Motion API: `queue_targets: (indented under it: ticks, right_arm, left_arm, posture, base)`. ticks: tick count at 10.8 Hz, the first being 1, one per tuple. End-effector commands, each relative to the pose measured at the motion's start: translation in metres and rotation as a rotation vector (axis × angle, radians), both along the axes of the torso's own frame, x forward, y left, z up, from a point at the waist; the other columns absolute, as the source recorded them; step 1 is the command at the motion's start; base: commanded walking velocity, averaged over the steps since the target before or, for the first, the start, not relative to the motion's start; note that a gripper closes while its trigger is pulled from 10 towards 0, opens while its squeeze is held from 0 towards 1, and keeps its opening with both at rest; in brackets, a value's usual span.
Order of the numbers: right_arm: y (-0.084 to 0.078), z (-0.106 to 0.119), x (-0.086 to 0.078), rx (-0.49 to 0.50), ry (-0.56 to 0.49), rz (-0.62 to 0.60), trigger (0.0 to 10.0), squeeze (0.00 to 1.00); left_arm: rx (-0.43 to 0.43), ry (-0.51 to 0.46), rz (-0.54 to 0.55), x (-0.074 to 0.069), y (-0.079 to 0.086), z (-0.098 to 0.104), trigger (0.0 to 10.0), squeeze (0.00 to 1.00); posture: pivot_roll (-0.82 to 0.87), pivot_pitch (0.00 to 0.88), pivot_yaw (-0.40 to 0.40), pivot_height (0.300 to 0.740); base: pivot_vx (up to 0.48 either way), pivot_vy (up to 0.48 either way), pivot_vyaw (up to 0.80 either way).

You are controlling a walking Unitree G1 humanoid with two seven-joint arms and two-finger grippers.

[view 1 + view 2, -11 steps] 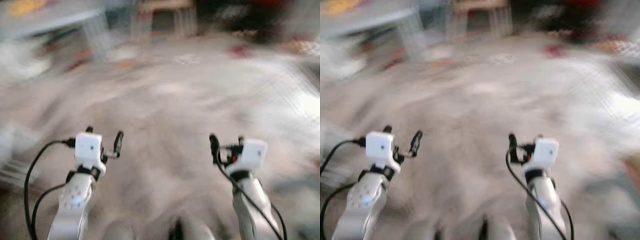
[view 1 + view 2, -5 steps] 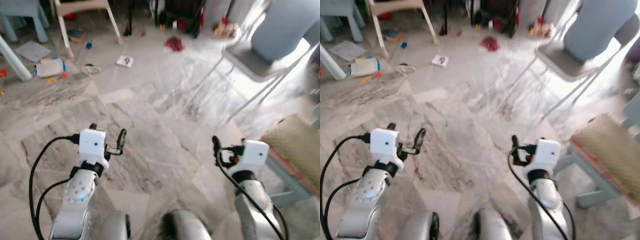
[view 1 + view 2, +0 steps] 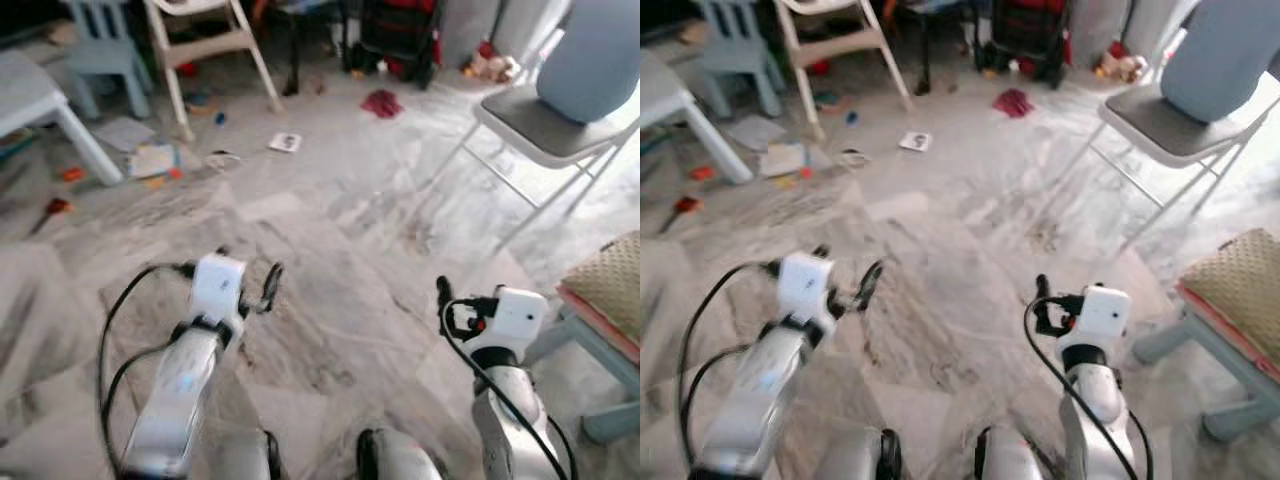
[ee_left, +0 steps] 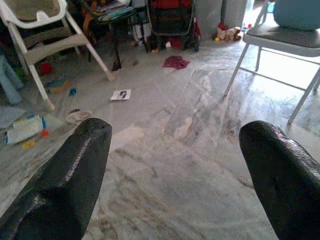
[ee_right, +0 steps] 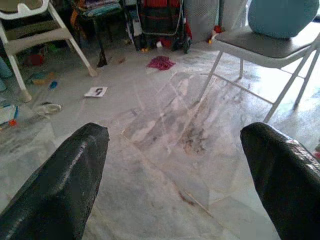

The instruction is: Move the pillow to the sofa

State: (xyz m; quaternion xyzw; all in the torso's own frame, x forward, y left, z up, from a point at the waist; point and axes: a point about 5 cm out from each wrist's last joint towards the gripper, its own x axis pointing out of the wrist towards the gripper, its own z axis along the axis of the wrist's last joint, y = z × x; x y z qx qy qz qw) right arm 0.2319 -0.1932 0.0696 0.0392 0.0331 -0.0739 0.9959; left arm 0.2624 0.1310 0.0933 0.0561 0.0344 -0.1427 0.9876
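Note:
A light blue pillow [image 3: 596, 55] rests on the seat of a grey folding chair [image 3: 535, 128] at the far right, also seen from the wrists as the pillow [image 4: 299, 12] [image 5: 282, 17]. My left gripper [image 3: 246, 272] is held out over the marble floor, open and empty. My right gripper [image 3: 462, 304] hovers level with it on the right, open as well, with nothing between its fingers. Both are well short of the chair.
A woven-topped stool [image 3: 610, 285] stands close on my right. A white high chair [image 3: 205, 45], a small blue chair [image 3: 105, 50] and a white table [image 3: 40, 100] line the far left. A red cloth [image 3: 382, 102], a paper [image 3: 286, 142] and toys litter the floor.
The view has gone from heavy blur to sharp and has shifted, so the camera moved. My left arm now slants further inward. Both grippers stay open.

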Motion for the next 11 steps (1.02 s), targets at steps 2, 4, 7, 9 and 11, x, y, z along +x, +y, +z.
queue_targets:
  ticks: [2, 4, 7, 9, 11]
  right_arm:
    - [-0.004, 0.007, 0.014, -0.037, -0.034, 0.034, 10.0, 0.0]
    - [-0.005, 0.006, 0.017, -0.048, -0.024, 0.055, 10.0, 0.0]
    - [-0.006, -0.001, 0.008, -0.048, 0.008, 0.069, 10.0, 0.0]
    - [-0.007, -0.001, 0.006, -0.047, 0.014, 0.069, 10.0, 0.0]
    - [-0.008, -0.002, 0.004, -0.047, 0.018, 0.064, 10.0, 0.0]
  left_arm:
    - [0.001, -0.021, 0.048, 0.01, 0.008, 0.003, 10.0, 0.0]
    - [0.003, -0.023, 0.083, 0.004, 0.011, -0.001, 10.0, 0.0]
    - [-0.045, -0.025, 0.114, -0.001, 0.013, -0.001, 10.0, 0.0]
    - [-0.046, -0.007, 0.101, -0.007, 0.011, -0.003, 10.0, 0.0]
    - [-0.047, 0.0, 0.086, -0.01, 0.009, -0.004, 10.0, 0.0]
  posture:
    - [-0.01, 0.055, 0.016, 0.74]
    - [0.0, 0.063, -0.013, 0.74]
    - [0.0, 0.096, -0.049, 0.74]
    - [-0.01, 0.116, -0.045, 0.74]
    - [-0.01, 0.12, -0.043, 0.74]
  base:
    - [0.0, 0.0, 0.0]
    - [0.0, 0.0, 0.0]
    - [0.326, 0.0, -0.8]
    - [0.319, 0.0, -0.8]
    - [0.294, 0.0, -0.8]
